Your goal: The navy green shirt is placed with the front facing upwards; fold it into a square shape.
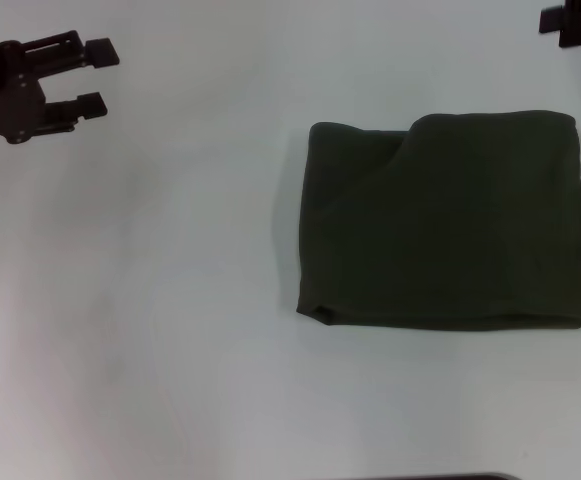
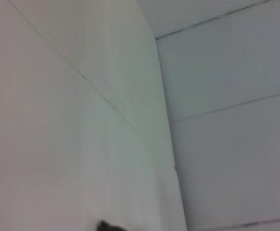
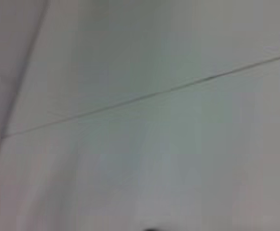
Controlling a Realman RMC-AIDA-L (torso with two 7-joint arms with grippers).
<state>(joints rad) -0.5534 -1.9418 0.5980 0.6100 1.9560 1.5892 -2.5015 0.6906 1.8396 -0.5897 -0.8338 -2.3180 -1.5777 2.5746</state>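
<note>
Head view only — folded navy green shirt

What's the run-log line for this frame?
shirt: folded, roughly square, on table | left gripper: open, clear | right gripper: clear

Left gripper: matte black throughout; 2 slim straight fingers with squared block-like tips, projecting from a bulky rounded black housing; right gripper: likewise black, angular blocky parts only partly visible at the frame edge.
</note>
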